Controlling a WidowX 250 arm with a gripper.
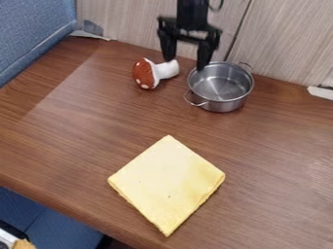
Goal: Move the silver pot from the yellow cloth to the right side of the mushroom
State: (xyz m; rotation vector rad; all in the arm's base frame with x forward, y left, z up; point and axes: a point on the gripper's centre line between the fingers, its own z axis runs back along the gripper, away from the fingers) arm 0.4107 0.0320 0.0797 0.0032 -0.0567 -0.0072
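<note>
Black arm, thin cable loop, tapered fingers.

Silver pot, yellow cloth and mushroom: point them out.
Silver pot (225, 105): camera view, on its outer wall, below the near rim.
Yellow cloth (167, 184): camera view, on the middle of its top face.
Mushroom (145, 74): camera view, on its red cap.

- pot: shiny, smooth metal
- mushroom: glossy, smooth
- cloth: matt, soft-looking fabric
- surface: brown wood grain, faint sheen
- wall panels: matt, streaked wood grain
</note>
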